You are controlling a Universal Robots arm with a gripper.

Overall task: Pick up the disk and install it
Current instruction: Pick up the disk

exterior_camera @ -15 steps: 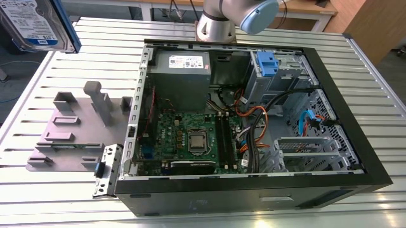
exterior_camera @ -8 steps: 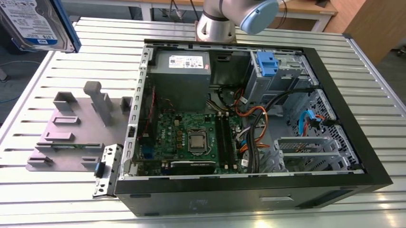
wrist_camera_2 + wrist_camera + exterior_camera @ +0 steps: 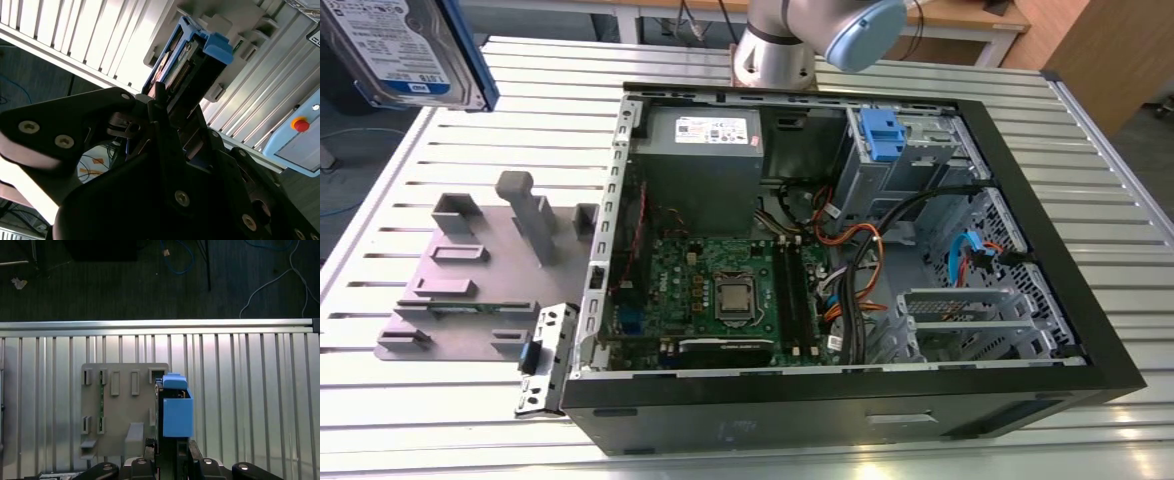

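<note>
We judge the pick-up done and the carry toward the case in hand. The gripper is clamped on the flat silver hard drive with the white-and-blue label and blue plastic bracket, the disk. The disk hangs in the air at the exterior view's upper left, clear of the slatted aluminium table and well apart from the open black computer case.

Installing is not yet done. In our judgement it calls for bringing the disk over the case, squaring it with the silver drive cage with blue latches, and keeping it off the orange and black cables beside the cage.

The exterior view gives us the label face, the case and the cage. The first wrist view gives the disk edge-on, bracket end outward, above one edge of the grey slotted holder plate. The second wrist view gives the grip itself: black fingers pressed against the disk on both flat sides.
</note>
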